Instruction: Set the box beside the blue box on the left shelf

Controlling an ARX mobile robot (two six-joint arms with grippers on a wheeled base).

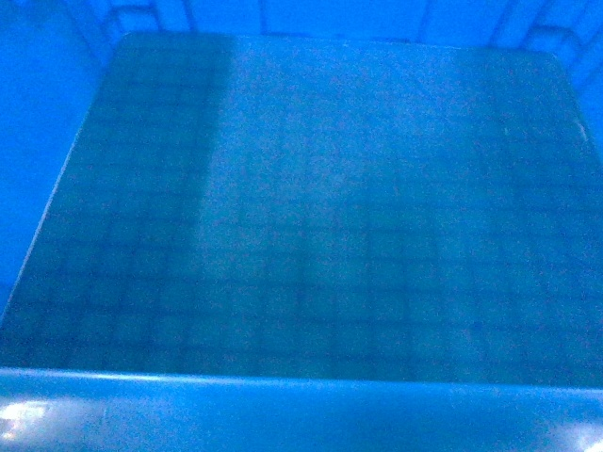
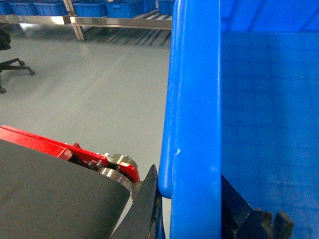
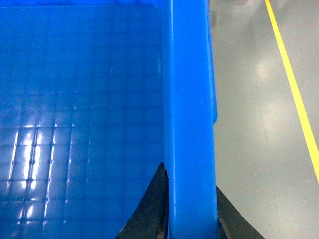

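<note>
The box (image 1: pixel 311 217) fills the head view, showing its glossy blue floor with a faint grid and its near rim along the bottom. My left gripper (image 2: pixel 192 199) is shut on the box's left wall (image 2: pixel 197 99), with one black finger (image 2: pixel 148 204) outside and the other inside. On the opposite side, my right gripper (image 3: pixel 191 201) is shut on the right wall (image 3: pixel 189 89), one finger on each face. Far off, several blue boxes (image 2: pixel 89 7) sit on a low metal shelf (image 2: pixel 119 21). I cannot tell whether any of them is the task's blue box.
Grey floor (image 2: pixel 99 99) stretches between the box and the shelf. An office chair base (image 2: pixel 12 64) stands at the far left. A yellow floor line (image 3: pixel 291 84) runs along the right side. A red and black machine part (image 2: pixel 45 142) lies by the left gripper.
</note>
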